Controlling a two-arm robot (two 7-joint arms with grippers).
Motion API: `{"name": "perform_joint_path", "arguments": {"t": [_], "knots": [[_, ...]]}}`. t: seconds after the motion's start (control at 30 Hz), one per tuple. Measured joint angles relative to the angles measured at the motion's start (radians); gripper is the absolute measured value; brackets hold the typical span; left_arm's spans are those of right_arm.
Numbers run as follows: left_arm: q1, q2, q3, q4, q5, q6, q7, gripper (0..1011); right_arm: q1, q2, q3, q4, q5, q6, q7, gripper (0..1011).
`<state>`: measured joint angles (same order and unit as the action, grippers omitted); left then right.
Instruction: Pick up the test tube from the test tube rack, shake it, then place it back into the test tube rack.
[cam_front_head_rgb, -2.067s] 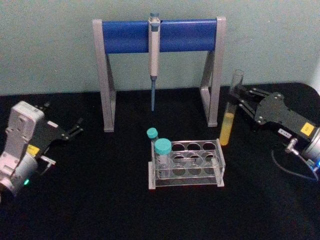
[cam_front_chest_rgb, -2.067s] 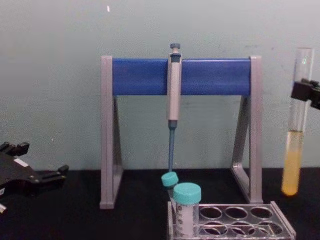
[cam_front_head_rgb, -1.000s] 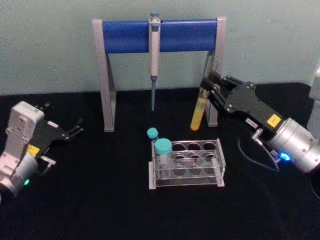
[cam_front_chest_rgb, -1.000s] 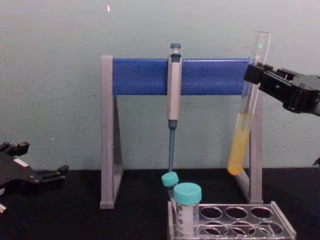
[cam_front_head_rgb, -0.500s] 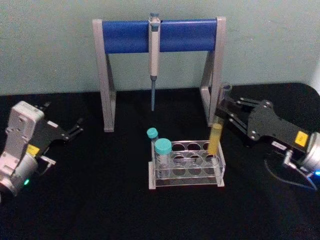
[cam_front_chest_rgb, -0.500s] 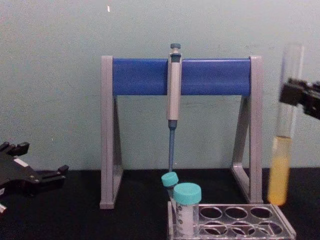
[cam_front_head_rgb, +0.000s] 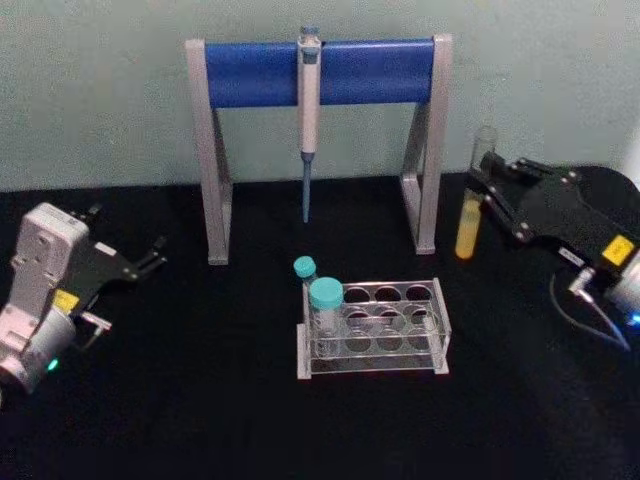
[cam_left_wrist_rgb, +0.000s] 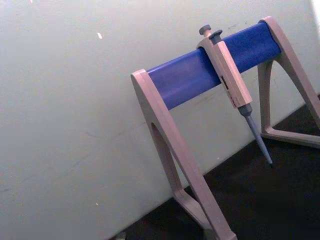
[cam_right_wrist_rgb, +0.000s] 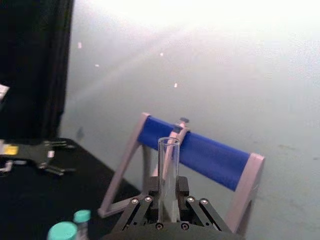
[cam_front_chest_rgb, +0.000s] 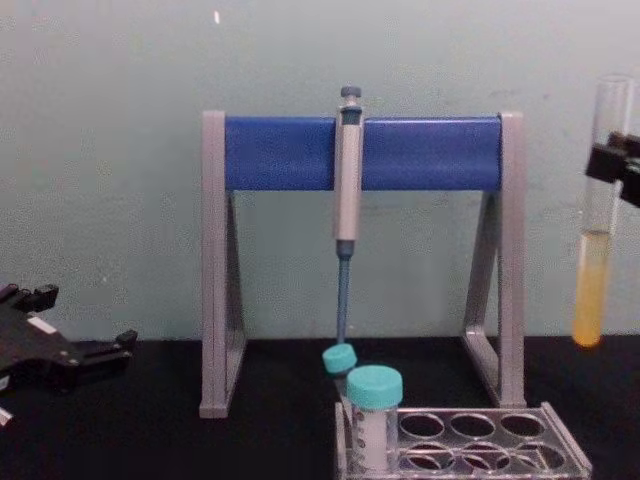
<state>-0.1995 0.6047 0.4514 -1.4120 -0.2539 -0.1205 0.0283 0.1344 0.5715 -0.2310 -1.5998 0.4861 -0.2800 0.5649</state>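
The right gripper is holding the test tube up in the air, jaws clamped on the clear glass above the yellow liquid. In the chest view the test tube is hanging upright at the right edge with its rounded bottom well above the table. The right gripper is pinching it high on the barrel. From the right wrist view, the open mouth of the test tube is standing straight up out of the right gripper.

The tube is out of the test tube rack, off to its right and farther back, just right of the right leg of the pipette stand. The rack is sitting at the centre of the table with two teal-capped tubes at its left end and the other holes looking empty, though the clear plastic is making that hard to confirm.

So pickup is done, and this reads as the shake, or the hold just after it.

The left gripper is resting low at the left, jaws apart and holding nothing.

The next move means carrying the tube back over a free hole. It must stay vertical, since there is no cap, and sit clear of the capped tubes. Then the arm lowers it straight down before the jaws let go.
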Motion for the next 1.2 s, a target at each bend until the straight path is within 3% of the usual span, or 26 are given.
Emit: {"name": "perform_joint_path", "arguments": {"t": [0.1,0.23,0.4,0.5,0.63,0.8,0.9,1.2], "knots": [[0.000,0.000,0.000,0.000,0.000,0.000,0.000,1001,0.022,-0.036,-0.009,0.018,-0.032,-0.005,-0.027,214],[0.000,0.000,0.000,0.000,0.000,0.000,0.000,1001,0.047,-0.077,-0.017,0.040,-0.034,-0.012,-0.029,214],[0.000,0.000,0.000,0.000,0.000,0.000,0.000,1001,0.066,-0.108,-0.025,0.054,0.018,-0.016,0.015,214],[0.000,0.000,0.000,0.000,0.000,0.000,0.000,1002,0.074,-0.118,-0.038,0.059,0.071,-0.011,0.065,214],[0.000,0.000,0.000,0.000,0.000,0.000,0.000,1001,0.075,-0.115,-0.050,0.060,0.105,-0.003,0.102,214],[0.000,0.000,0.000,0.000,0.000,0.000,0.000,1002,0.070,-0.086,-0.067,0.057,0.185,0.011,0.186,214],[0.000,0.000,0.000,0.000,0.000,0.000,0.000,1002,0.062,-0.069,-0.069,0.055,0.202,0.011,0.207,214],[0.000,0.000,0.000,0.000,0.000,0.000,0.000,1001,0.031,-0.027,-0.068,0.062,0.186,-0.018,0.191,214]]}}
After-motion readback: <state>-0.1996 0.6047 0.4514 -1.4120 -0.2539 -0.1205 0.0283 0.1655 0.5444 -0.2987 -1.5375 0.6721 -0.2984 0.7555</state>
